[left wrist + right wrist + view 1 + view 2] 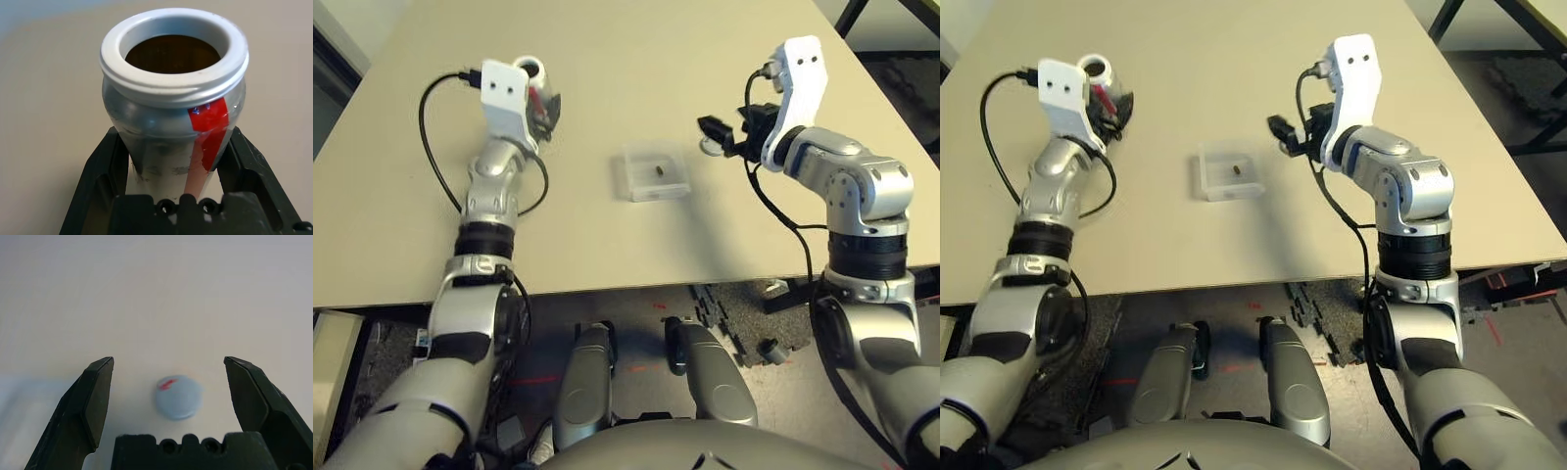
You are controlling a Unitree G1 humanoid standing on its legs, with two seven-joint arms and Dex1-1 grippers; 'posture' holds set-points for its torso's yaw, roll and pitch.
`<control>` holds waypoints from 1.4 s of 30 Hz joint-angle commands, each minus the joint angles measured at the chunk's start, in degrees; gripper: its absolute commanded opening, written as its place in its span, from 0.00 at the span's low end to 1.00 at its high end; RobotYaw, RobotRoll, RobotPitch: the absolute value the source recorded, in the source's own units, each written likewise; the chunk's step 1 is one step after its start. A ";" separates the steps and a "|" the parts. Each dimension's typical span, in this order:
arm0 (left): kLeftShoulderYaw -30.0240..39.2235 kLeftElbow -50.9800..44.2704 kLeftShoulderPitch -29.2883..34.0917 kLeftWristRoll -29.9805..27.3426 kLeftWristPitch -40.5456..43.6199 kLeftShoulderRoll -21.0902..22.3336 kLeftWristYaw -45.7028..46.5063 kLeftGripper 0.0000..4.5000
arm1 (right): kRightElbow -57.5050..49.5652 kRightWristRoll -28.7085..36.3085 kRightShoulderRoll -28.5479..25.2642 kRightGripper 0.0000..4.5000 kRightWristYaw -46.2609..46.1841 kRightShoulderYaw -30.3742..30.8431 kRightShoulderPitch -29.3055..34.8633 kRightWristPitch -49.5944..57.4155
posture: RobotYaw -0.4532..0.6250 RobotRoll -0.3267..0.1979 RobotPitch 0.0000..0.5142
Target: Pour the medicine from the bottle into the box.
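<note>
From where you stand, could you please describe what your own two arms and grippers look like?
Both arms are silver metal with black ring-shaped bands and rounded joints. Each wrist carries a white bracket with dark screw holes and a loose black cable. The left gripper and right gripper each have two black, angular, tapering fingers.

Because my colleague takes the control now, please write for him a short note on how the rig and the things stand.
Left tool: closed on the bottle, whose mouth is uncovered.
Right tool: open and holding nothing; the round grey cap lies on the table beneath it.
Box: on the table between the two arms, open at the top.
Done: one brown pill lies in the box.
Left: the bottle is away from the box; probably it should be set down, if no more medicine is wanted.
</note>
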 commanded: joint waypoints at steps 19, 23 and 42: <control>2.48 12.48 -2.98 -4.21 2.37 -0.25 -1.15 0.61 | 2.81 -2.16 2.89 1.00 -6.45 -2.08 4.38 -8.12 | 0.45 0.62 0.42; 2.03 9.47 -1.57 -4.00 2.65 0.23 -1.74 0.61 | 2.14 -2.24 2.31 1.00 -6.57 -2.40 4.64 -8.06 | 0.44 0.62 0.43; 4.53 -21.52 17.06 -9.21 13.74 -1.03 1.83 0.99 | 0.38 -1.92 0.73 1.00 -6.55 -2.96 6.59 -7.97 | 0.47 0.62 0.43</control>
